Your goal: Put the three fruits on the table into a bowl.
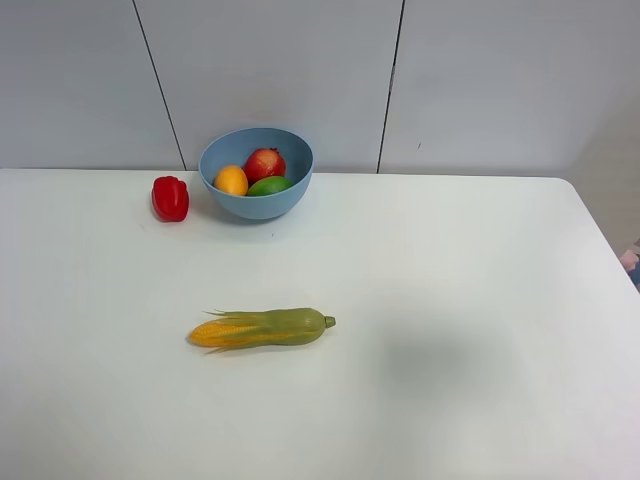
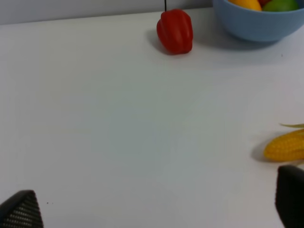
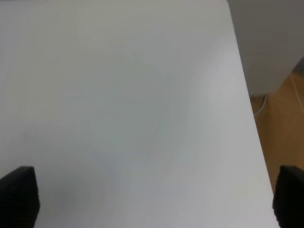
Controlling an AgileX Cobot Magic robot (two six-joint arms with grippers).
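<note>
Mostly bare table (image 1: pixel 450 300); corn (image 1: pixel 262 328) mid-table.

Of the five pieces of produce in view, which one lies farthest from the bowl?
The long yellow corn cob with green husk, alone mid-table. The small red bell pepper sits beside the light-blue bowl; pomegranate, mango and lime are inside it.

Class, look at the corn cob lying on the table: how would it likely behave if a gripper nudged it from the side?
The corn cob lies flat, long and rounded, so it would probably roll. Its tapered shape suggests it would curve rather than roll straight. The loose husk tips may bend.
</note>
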